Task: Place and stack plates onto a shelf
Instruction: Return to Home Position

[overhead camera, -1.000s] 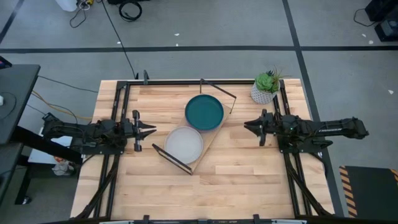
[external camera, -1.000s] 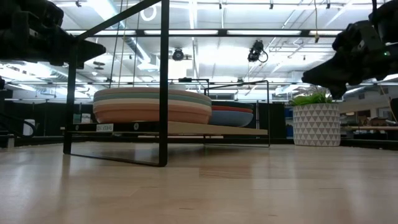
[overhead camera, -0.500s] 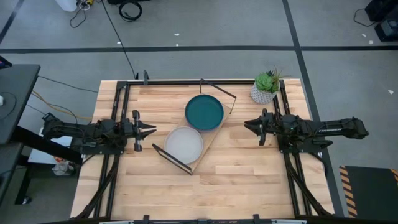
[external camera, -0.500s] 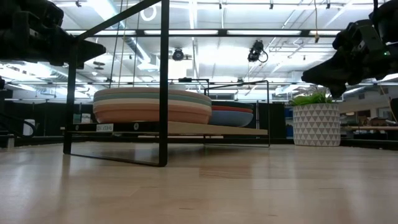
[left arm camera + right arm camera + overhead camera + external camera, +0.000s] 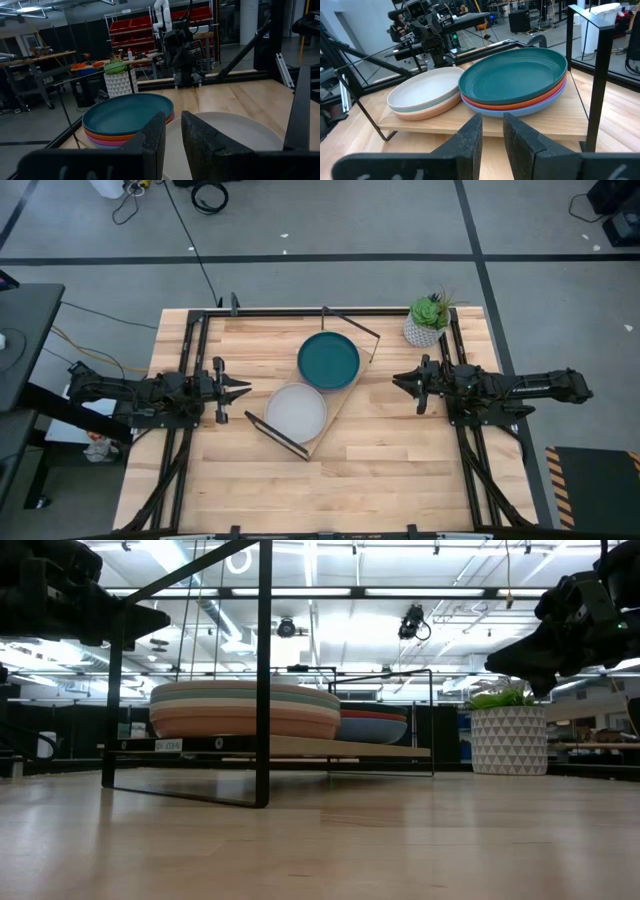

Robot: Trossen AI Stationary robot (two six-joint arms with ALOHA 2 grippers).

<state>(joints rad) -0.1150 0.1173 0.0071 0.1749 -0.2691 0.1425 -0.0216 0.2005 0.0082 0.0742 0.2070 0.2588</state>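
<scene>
Plates (image 5: 328, 360) unmoved on shelf (image 5: 335, 415), claws unchanged

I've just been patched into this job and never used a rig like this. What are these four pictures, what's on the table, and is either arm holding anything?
You have two dark robot arms at a wooden table. One picture looks straight down, one looks level across the tabletop, and two come from cameras on the wrists. The left gripper and right gripper hang on opposite sides of the shelf, a light board with black wire ends. Both have their jaws nearly closed and hold nothing. Two stacks of plates sit on the shelf: one topped by a dark teal plate, one by a cream plate. A potted plant stands at a far corner.
</scene>
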